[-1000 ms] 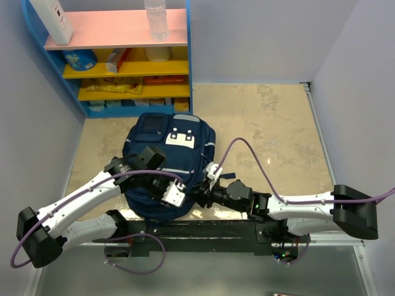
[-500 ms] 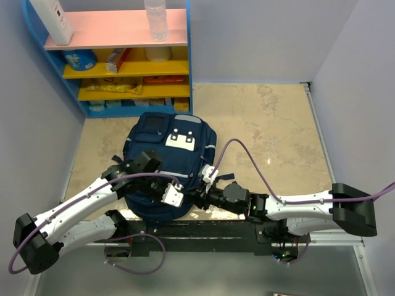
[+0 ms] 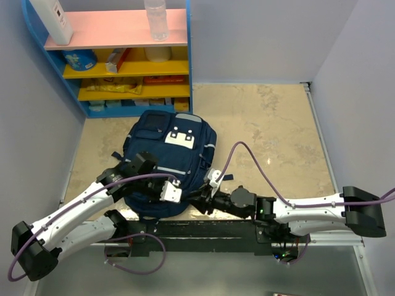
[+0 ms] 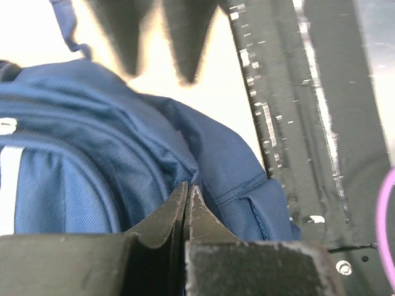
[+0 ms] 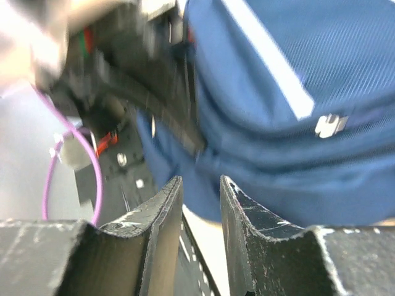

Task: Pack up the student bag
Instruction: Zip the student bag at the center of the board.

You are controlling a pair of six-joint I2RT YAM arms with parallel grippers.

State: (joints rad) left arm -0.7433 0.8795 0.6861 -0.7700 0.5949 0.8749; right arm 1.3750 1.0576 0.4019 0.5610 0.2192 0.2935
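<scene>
My left fingers [image 4: 176, 213] are pinched shut at a fold of the student bag [image 3: 170, 163] just ahead. My right fingers [image 5: 162, 209] are narrowly apart and empty. I'm likely opening it; next, lift gently.

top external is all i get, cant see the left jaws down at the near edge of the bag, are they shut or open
observer: shut. In the left wrist view the tips meet right at the student bag, near its lower edge.
operator: holding any of it
observer: cannot tell. The bag bunches up against the tips, but nothing shows between them.
operator: and the right jaws
observer: apart in the right wrist view, with nothing between them. The bag's grey stripe and a silver zip pull lie beyond the tips.
</scene>
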